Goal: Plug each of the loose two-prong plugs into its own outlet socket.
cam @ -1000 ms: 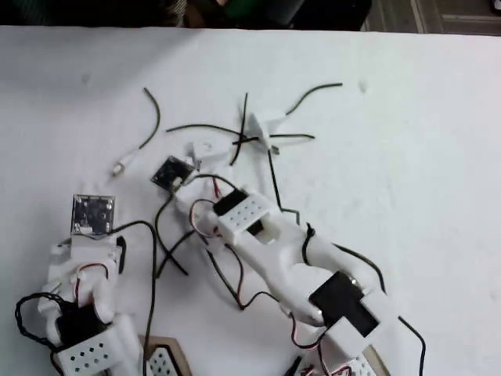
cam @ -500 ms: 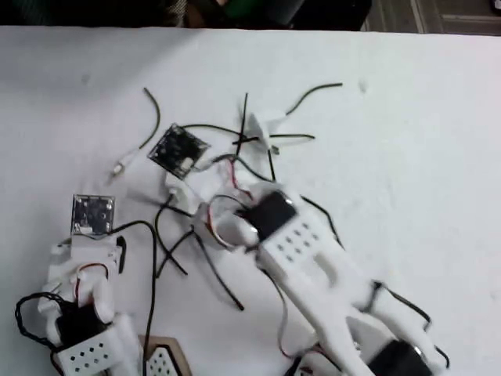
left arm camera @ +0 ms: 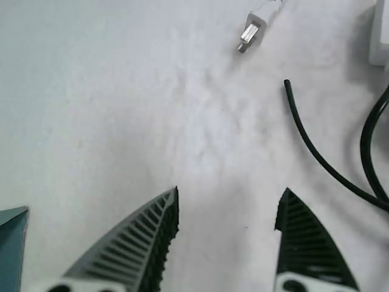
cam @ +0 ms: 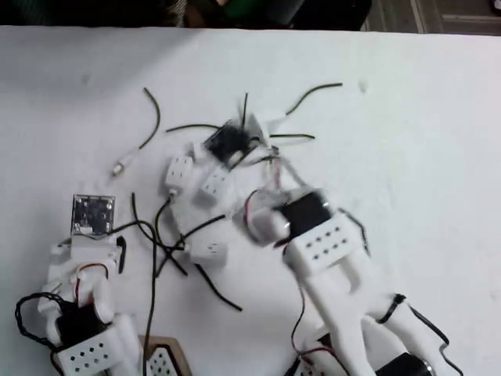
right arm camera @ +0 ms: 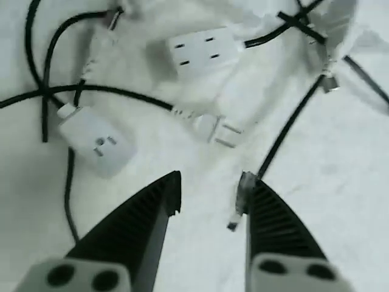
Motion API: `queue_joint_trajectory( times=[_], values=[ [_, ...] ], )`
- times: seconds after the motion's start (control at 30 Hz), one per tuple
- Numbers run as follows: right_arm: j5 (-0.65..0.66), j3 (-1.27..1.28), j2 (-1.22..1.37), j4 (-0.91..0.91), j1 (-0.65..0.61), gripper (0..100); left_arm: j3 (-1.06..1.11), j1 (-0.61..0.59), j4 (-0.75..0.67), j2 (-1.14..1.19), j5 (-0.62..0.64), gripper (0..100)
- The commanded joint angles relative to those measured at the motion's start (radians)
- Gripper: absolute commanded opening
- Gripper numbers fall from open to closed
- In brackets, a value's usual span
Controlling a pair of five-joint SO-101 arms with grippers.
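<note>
Compared with a second ago, your right arm point(cam: 325, 243) is now reaching farther out and more to the right. That is leaving the near outlet block point(cam: 207, 251) uncovered among the black cords. Your left arm point(cam: 82, 266) is sitting where it was, at the near left of the bench point(cam: 423, 172).

Your left claw point(left arm camera: 228, 204) is hanging wide open over bare bench and gripping nothing. Well ahead of it, a white plug point(left arm camera: 252, 29) is lying flat. Its long axis is running slantwise away from the claw, with its two prongs pointing back toward the claw and its cord end facing away. A black cable point(left arm camera: 316, 146) is curving across the bench off to one side, between claw and plug.

Farther out, your right claw point(right arm camera: 209, 185) is standing moderately open and also holding nothing. Just ahead of its gap, a second plug point(right arm camera: 209, 126) is lying flat. Its long axis is running across the opening, and its prongs are angling slightly back toward the claw. Its cord is leading off past a single outlet point(right arm camera: 100, 143) that is lying face up to one side. Beyond the plug, a double outlet block point(right arm camera: 203, 52) is resting with its slots facing up. A thin cable point(right arm camera: 285, 131) is running in toward one fingertip, and you cannot tell whether it is touching.
</note>
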Motion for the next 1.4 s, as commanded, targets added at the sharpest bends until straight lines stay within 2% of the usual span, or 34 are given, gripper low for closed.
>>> queue_joint_trajectory(
  times=[0.0, 0.1, 0.33, 0.53, 0.73, 0.87, 1.0, 1.1, 1.37],
  values=[
    [0.002, 0.046, -0.002, 0.007, -0.13, 16.5, -0.006, 0.001, 0.003, -0.012, -0.002, 26],
    [0.002, 0.118, -0.001, -0.035, -0.203, 16.6, -0.006, 0.001, 0.003, -0.012, -0.002, 26],
    [0.011, 0.299, -0.001, -0.271, -0.251, 16.6, -0.006, 0.001, 0.003, -0.012, 0.0, 26],
    [0.011, 0.316, 0.039, -0.315, -0.291, 16.7, -0.006, 0.001, 0.003, -0.012, 0.0, 26],
    [0.002, 0.316, 0.208, -0.427, -0.314, 24.7, -0.006, 0.001, 0.003, -0.012, 0.0, 26],
    [0.008, 0.316, 0.266, -0.509, -0.312, 19.6, -0.006, 0.001, 0.003, -0.012, 0.0, 26],
    [0.008, 0.316, 0.265, -0.549, -0.308, 8.8, -0.006, 0.001, 0.003, -0.012, 0.0, 26],
    [0.008, 0.296, 0.242, -0.538, -0.288, 1.5, -0.006, 0.001, 0.003, -0.012, 0.0, 26],
    [0.011, 0.189, 0.174, -0.26, -0.097, 1.8, -0.006, 0.001, 0.003, -0.012, 0.0, 26]
  ],
)
